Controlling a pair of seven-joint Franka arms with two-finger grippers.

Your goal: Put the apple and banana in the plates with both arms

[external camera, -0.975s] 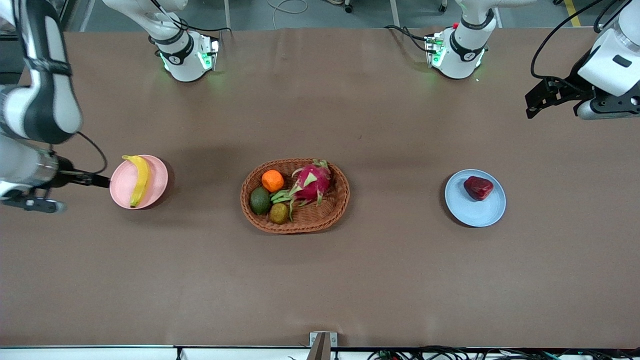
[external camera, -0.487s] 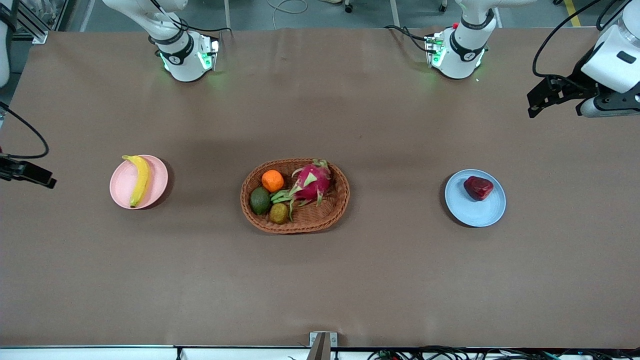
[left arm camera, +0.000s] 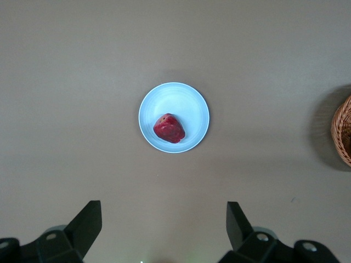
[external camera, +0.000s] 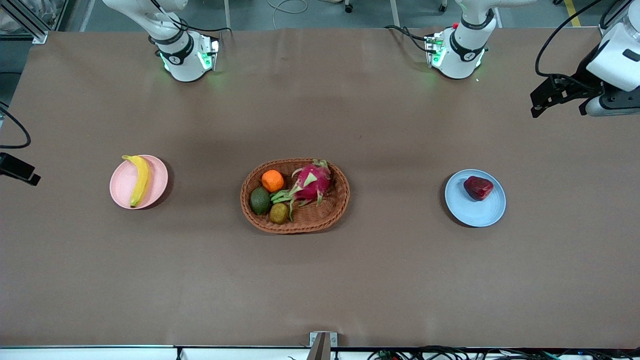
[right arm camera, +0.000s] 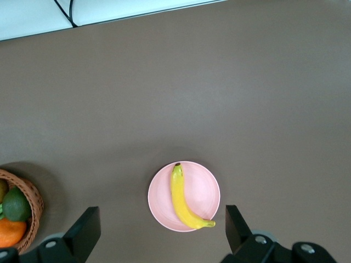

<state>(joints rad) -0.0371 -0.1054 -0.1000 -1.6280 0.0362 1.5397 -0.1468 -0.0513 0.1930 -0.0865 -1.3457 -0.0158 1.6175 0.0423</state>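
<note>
**Operator:** Where do the two fruits sit for me right now?

**Observer:** In your front view, look to the middle left of the frame: the banana lies across the pink plate, its length running from the plate's upper edge to its lower edge. At the middle right, the apple rests on the blue plate, toward that plate's upper right part. Between the two plates, at the centre of your frame, stands the wicker basket with the dragon fruit, the orange and the avocado inside.

**Operator:** And my grippers?

**Observer:** Your left gripper is up in the air at the upper right edge of the front view, over the bare table at the left arm's end. Its wrist view shows both fingers spread wide with nothing between them, and the blue plate with the apple in the middle of that frame. Your right gripper barely shows at the left edge of the front view. Its wrist view has the fingers spread just as wide, empty, with the pink plate and banana low in the frame between them.
</note>
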